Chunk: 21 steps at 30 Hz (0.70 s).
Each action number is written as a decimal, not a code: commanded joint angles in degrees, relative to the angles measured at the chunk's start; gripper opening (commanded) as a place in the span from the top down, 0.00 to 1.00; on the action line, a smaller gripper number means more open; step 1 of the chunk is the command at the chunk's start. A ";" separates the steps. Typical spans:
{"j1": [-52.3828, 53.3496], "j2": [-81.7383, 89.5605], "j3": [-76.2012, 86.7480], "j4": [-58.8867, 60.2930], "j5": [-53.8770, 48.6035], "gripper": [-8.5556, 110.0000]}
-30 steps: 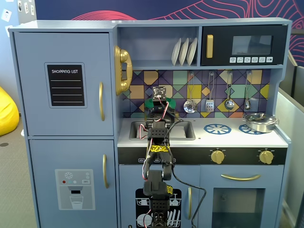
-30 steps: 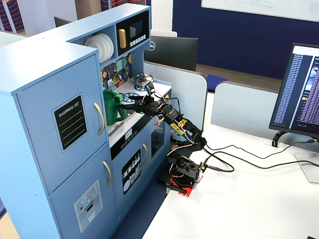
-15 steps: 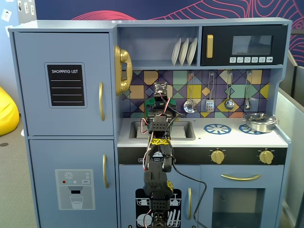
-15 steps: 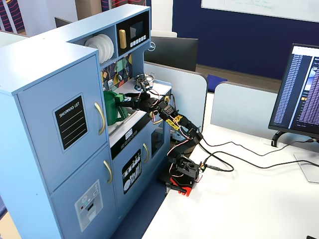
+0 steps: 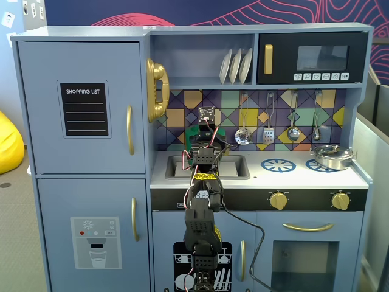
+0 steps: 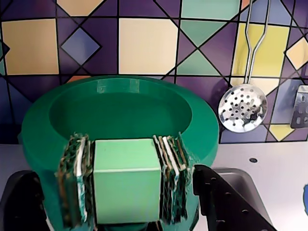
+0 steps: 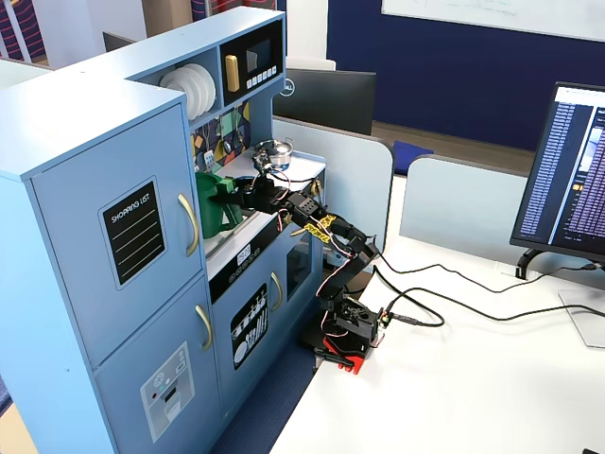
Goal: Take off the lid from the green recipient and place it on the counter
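Note:
The green recipient [image 6: 43, 134] fills the wrist view, standing on the white counter [image 6: 274, 178] against the tiled wall. Its top shows as an open hollow. No lid or knob shows in any view. My gripper [image 6: 126, 192] has its black jaws on either side of the pot's lighter green smooth block [image 6: 126, 178] and appears closed on it. In a fixed view the pot [image 7: 216, 203] sits at the counter's left end with my gripper [image 7: 240, 196] at its side. In the front fixed view the arm hides most of the pot [image 5: 221, 131].
The sink recess [image 5: 234, 165] lies just under the arm. A steel pan [image 5: 333, 156] sits on the right burner print. Utensils hang on the wall, with a skimmer [image 6: 242, 108] close to the pot's right. The fridge cabinet wall [image 7: 142, 189] stands left of the pot.

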 commanded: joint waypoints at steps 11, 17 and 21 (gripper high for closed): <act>0.70 -3.96 -11.60 -3.08 1.93 0.69; 1.93 -8.00 -20.92 5.71 1.32 0.71; 2.11 -7.56 -19.95 6.24 1.67 0.71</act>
